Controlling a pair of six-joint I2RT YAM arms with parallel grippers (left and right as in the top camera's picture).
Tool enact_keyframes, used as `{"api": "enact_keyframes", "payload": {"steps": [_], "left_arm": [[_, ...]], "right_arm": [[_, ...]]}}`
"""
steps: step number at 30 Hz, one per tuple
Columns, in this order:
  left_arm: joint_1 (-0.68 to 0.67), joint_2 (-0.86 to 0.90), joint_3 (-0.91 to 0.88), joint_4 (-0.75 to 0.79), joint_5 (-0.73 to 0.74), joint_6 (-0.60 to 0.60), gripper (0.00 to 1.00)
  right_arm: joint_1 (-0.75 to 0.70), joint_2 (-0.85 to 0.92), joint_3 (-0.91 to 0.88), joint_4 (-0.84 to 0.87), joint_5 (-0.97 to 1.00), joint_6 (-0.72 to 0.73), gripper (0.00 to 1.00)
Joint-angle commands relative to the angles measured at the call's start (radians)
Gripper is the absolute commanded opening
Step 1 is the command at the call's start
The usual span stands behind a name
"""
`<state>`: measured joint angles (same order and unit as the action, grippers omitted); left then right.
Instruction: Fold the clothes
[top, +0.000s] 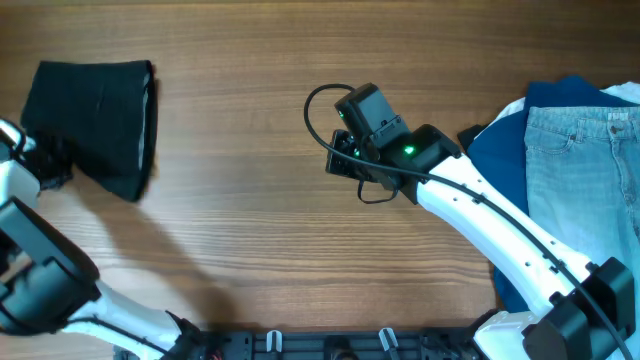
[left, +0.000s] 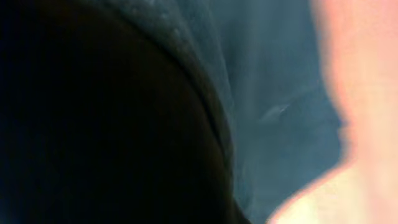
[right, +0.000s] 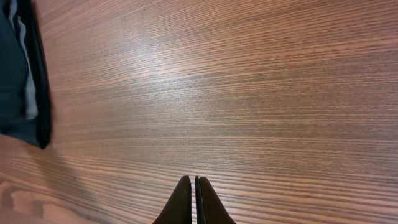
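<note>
At the far left of the table (top: 250, 240), the clothes (top: 95, 115) lay in a compact folded bundle, seemingly nearly done, with the left gripper (top: 45, 162) clamped on its edge and the right gripper (right: 194, 194) closed, empty, mid-table.

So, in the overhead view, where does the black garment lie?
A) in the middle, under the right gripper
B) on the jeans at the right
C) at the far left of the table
C: the black garment lies at the far left of the table, while the right gripper is over bare wood and the jeans are at the right edge.
</note>
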<state>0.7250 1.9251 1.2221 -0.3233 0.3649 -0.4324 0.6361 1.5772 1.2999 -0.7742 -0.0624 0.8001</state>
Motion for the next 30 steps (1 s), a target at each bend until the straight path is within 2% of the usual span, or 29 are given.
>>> {"api": "enact_keyframes", "payload": {"steps": [1,4,7,8,11,14,18,21,25,26,29,30], "left_arm": [[0.053,0.025,0.007,-0.050,-0.048,0.087,0.09],[0.094,0.006,0.008,-0.072,-0.048,0.085,0.45],[0.132,-0.014,0.048,-0.148,-0.038,0.085,0.88],[0.136,-0.021,0.076,-0.194,-0.028,0.094,0.90],[0.126,-0.047,0.201,-0.372,0.065,0.214,0.86],[0.082,-0.101,0.327,-0.541,0.090,0.292,0.85],[-0.040,-0.242,0.400,-0.633,0.071,0.378,0.85],[-0.201,-0.388,0.400,-0.686,-0.010,0.420,0.87],[-0.466,-0.511,0.399,-0.781,-0.156,0.425,1.00],[-0.533,-0.528,0.399,-0.810,-0.192,0.419,1.00],[-0.708,-0.539,0.399,-0.919,-0.290,0.327,1.00],[-0.742,-0.539,0.398,-0.940,-0.305,0.308,1.00]], "right_arm": [[-0.003,-0.006,0.003,-0.001,0.033,-0.012,0.05],[-0.003,-0.006,0.003,-0.001,0.032,-0.013,0.04],[-0.003,-0.006,0.003,0.001,0.063,-0.027,0.09],[-0.003,-0.006,0.003,0.011,0.078,-0.058,0.11],[-0.003,-0.019,0.012,0.041,0.090,-0.137,0.14],[-0.004,-0.076,0.032,0.037,0.204,-0.174,0.13],[-0.006,-0.230,0.038,0.032,0.338,-0.173,0.17],[-0.033,-0.384,0.038,0.011,0.365,-0.196,0.21],[-0.114,-0.552,0.038,-0.083,0.360,-0.198,0.25],[-0.134,-0.577,0.038,-0.113,0.357,-0.198,0.26],[-0.185,-0.627,0.038,-0.278,0.320,-0.192,0.41],[-0.188,-0.627,0.038,-0.317,0.319,-0.182,0.42]]}}
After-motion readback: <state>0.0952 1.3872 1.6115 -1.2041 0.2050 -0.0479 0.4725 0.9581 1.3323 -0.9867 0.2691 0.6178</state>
